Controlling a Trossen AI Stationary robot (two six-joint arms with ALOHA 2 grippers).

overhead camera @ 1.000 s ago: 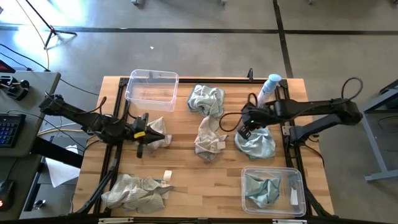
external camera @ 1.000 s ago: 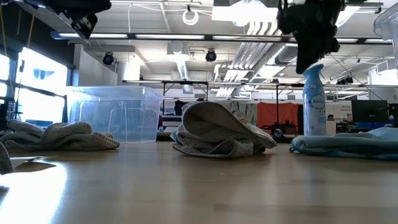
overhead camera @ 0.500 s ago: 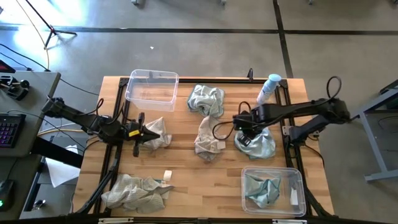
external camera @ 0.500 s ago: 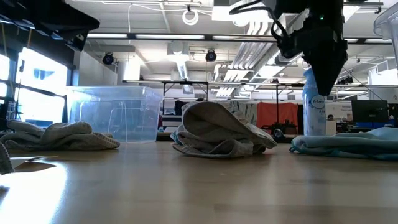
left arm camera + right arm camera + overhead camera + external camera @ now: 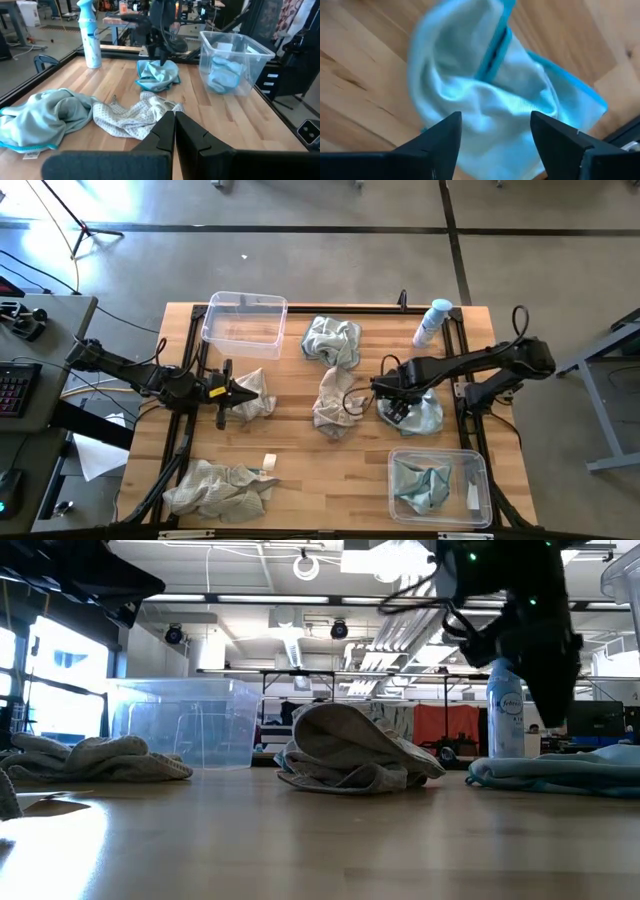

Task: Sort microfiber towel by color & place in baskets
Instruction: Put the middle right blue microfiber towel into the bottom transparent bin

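Observation:
My right gripper (image 5: pixel 495 132) stands open and points down, just above a crumpled teal towel (image 5: pixel 414 414) at the table's right; the towel lies flat on the wood. My left gripper (image 5: pixel 243 393) is shut with nothing in it, high over a beige towel (image 5: pixel 259 392) at the left. A second teal towel (image 5: pixel 332 338) lies far centre. More beige towels lie at the centre (image 5: pixel 335 405) and near left (image 5: pixel 218 488). One clear basket (image 5: pixel 243 320) stands far left. The other basket (image 5: pixel 478 470), near right, holds a teal towel (image 5: pixel 420 486).
A white spray bottle with a blue cap (image 5: pixel 432 322) stands upright at the far right, behind the teal towel. The near-right basket bears a white label (image 5: pixel 472 492). Bare wood lies between the centre towel and the table's near edge.
My right gripper has come down toward the teal towel at the right, tipped until it points down, and opened. My left gripper has drawn back a little toward the table's left edge and stayed shut. No towel has moved.

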